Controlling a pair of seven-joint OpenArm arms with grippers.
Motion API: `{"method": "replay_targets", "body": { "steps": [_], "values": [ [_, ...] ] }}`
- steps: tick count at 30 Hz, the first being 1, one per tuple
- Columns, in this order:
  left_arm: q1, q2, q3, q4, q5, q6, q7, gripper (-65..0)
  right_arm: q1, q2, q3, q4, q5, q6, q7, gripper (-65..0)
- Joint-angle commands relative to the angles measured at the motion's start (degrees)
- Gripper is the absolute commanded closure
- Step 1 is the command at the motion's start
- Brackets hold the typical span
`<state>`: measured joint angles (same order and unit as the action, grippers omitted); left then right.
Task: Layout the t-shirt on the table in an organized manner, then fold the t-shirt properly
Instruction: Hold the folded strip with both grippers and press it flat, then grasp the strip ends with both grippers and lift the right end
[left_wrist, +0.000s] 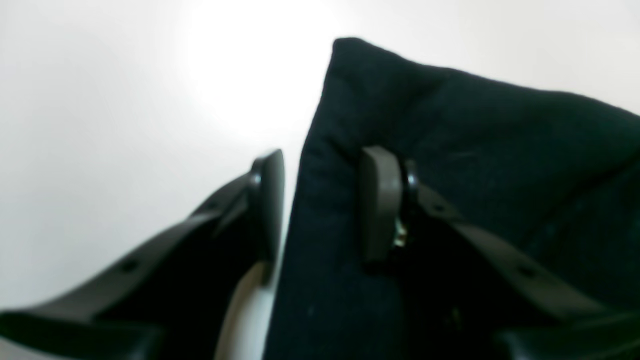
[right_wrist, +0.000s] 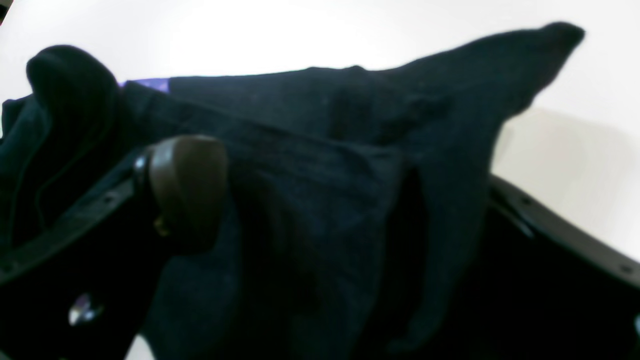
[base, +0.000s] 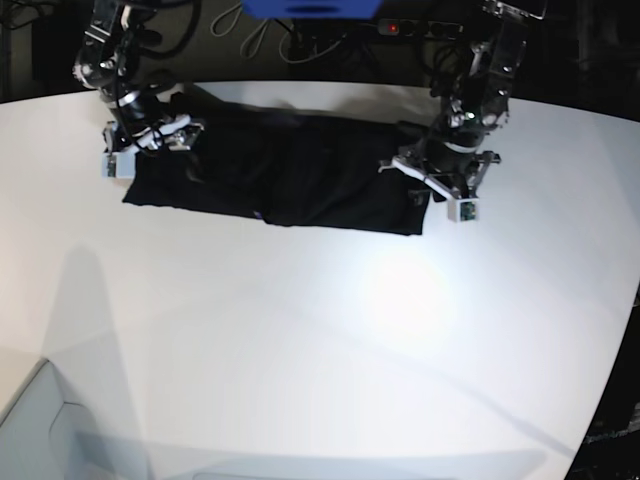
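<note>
The t-shirt (base: 290, 180) lies as a long black band across the far part of the white desk (base: 300, 340), stretched between my two arms.

My left fingers (left_wrist: 320, 205) stand moderately apart. One pad (left_wrist: 377, 205) is above the black cloth near its edge; the other (left_wrist: 267, 200) is over bare desk just beside that edge. The edge of the fabric runs up between them to a flat corner. The cloth is not pinched; the pads are not closed on it.

My right fingers (right_wrist: 320, 200) are spread wide. One rounded brown pad (right_wrist: 187, 185) sits against bunched cloth; the opposite finger runs along the lower right of the right wrist view, largely behind draped fabric. Cloth fills the gap between them. One corner of the shirt rises to a point above the desk.

Markings: a thin strip of purple print (right_wrist: 150, 84) shows at a fold in the right wrist view. No lettering, brand or label is readable in any view; both wrist views are blurred.
</note>
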<state>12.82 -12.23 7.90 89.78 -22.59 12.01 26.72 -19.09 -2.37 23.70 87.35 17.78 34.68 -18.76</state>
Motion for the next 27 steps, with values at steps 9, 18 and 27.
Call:
{"method": "replay_targets", "body": {
  "steps": [9,18,27],
  "values": [
    [0.59,-0.3,-0.21,0.02,0.13,1.13,2.42,-24.3,-0.82,0.13,-0.1,-0.1,-1.3,-0.7,-2.03,-40.3],
    [0.68,-0.47,-0.21,0.02,0.13,1.13,2.42,-24.3,-0.82,0.04,-0.01,-0.1,-1.3,-0.7,-2.11,-25.8],
    [0.68,-0.3,-0.21,0.11,0.13,1.13,2.42,-24.3,-0.12,0.22,-0.19,-0.45,-1.21,-0.35,-7.3,-26.0]
  ]
}}
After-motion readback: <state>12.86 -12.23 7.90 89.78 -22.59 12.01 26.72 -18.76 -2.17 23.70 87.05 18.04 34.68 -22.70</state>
